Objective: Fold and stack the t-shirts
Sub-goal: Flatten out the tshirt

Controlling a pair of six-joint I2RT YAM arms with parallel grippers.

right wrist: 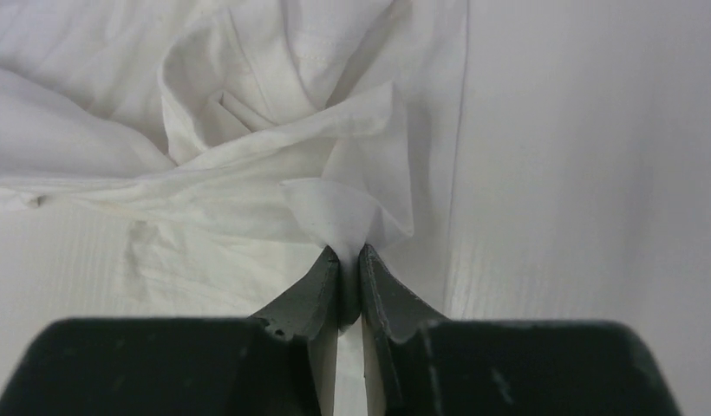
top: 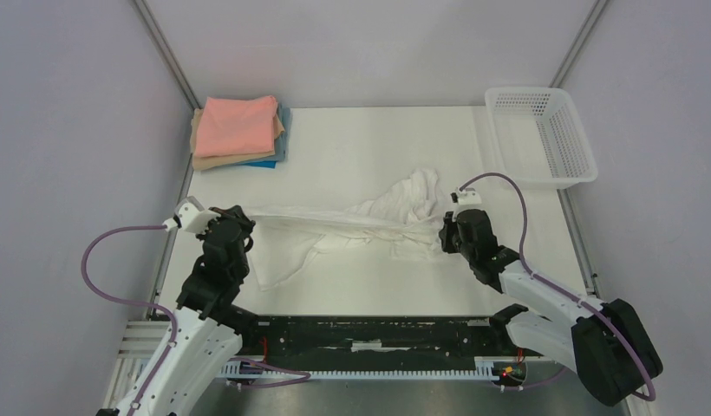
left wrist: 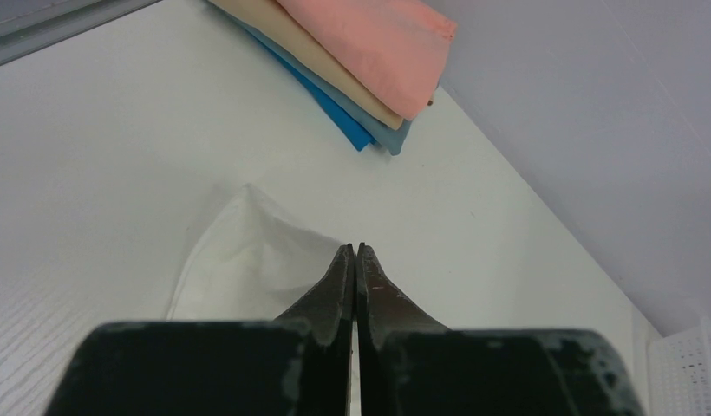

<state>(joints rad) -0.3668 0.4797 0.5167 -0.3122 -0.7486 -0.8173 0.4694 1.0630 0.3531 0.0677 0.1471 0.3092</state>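
The plain white t-shirt (top: 369,221) lies crumpled on the table's middle, one edge pulled in a taut line between both grippers. My left gripper (top: 245,223) is shut on its left end; the left wrist view shows the closed tips (left wrist: 355,247) with white cloth (left wrist: 248,260) hanging beside them. My right gripper (top: 443,232) is shut on a pinch of the shirt's right side (right wrist: 349,251), with bunched folds (right wrist: 274,156) ahead. The folded stack (top: 239,130) sits at the far left: salmon-pink (left wrist: 378,43) on top, tan (left wrist: 283,35) and blue (left wrist: 335,108) under it.
A white plastic mesh basket (top: 543,130) stands at the far right corner; its rim shows in the left wrist view (left wrist: 690,373). The white table (top: 369,139) is walled by grey panels on the left, right and back. A black rail runs along the near edge (top: 369,334).
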